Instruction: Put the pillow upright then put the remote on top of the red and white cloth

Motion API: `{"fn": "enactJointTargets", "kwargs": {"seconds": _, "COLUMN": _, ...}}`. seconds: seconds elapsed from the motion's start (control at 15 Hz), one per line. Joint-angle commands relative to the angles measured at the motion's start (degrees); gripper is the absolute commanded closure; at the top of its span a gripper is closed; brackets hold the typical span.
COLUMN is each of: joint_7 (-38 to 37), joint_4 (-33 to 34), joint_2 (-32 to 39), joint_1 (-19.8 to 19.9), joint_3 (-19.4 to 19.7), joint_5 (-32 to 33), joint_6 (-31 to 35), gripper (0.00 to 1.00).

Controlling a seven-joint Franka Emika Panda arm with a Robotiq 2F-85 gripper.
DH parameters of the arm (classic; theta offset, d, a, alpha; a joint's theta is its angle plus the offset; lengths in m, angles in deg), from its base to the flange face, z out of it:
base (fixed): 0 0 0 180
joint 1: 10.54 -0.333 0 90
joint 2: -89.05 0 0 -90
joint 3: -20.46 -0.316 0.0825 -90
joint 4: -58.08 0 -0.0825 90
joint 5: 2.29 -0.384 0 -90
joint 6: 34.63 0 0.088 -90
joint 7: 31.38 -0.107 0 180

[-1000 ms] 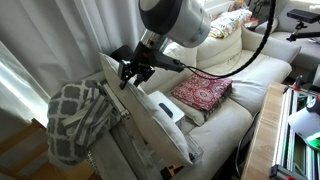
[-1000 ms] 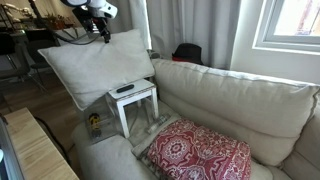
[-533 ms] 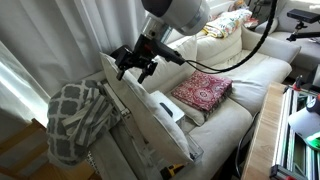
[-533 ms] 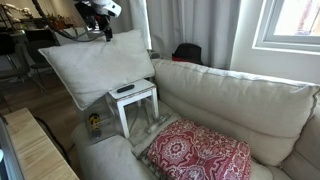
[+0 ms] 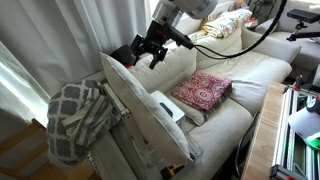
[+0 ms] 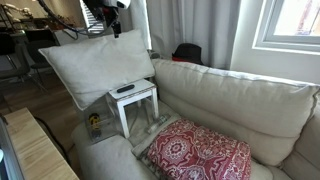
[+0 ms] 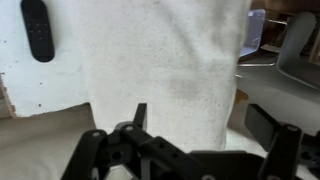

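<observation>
The large cream pillow point(image 5: 133, 100) stands upright on edge, leaning against the small white side table point(image 6: 146, 95); it also shows in an exterior view point(image 6: 95, 65) and fills the wrist view point(image 7: 160, 60). The black remote point(image 6: 124, 89) lies on that table, and shows top left in the wrist view point(image 7: 38, 28). The red and white cloth point(image 5: 202, 91) lies flat on the sofa seat point(image 6: 200, 152). My gripper point(image 5: 152, 54) hovers above the pillow's top edge, apart from it. It is open and empty in the wrist view point(image 7: 200, 125), and near the top edge of an exterior view point(image 6: 113, 28).
A grey-and-white lattice blanket point(image 5: 78, 115) hangs beside the pillow. The cream sofa point(image 6: 230, 95) has a yellow floral cushion point(image 5: 225, 25) at its far end and a black object point(image 6: 187, 52) behind its back. Curtains hang behind. A wooden edge point(image 5: 265, 130) runs alongside.
My gripper has risen off the pillow's top edge and shifted toward the sofa. The pillow stays upright and has not moved.
</observation>
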Motion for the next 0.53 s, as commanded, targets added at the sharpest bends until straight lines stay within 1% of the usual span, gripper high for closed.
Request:
{"fn": "enactJointTargets", "kwargs": {"seconds": 0.0, "joint_7": -0.9, "joint_4": -4.7, "joint_2": -1.2, "joint_1": -0.4, "joint_3": 4.0, "joint_5": 9.3, "joint_6": -0.9, "gripper": 0.00}}
{"fn": "enactJointTargets", "kwargs": {"seconds": 0.27, "joint_7": 0.1, "joint_4": -6.8, "joint_2": 0.8, "joint_1": 0.3, "joint_3": 5.3, "joint_5": 17.2, "joint_6": -2.1, "gripper": 0.00}}
{"fn": "enactJointTargets", "kwargs": {"seconds": 0.47, "joint_7": -1.4, "joint_4": -8.3, "joint_2": 3.5, "joint_1": 0.0, "joint_3": 5.9, "joint_5": 23.7, "joint_6": -0.4, "gripper": 0.00}}
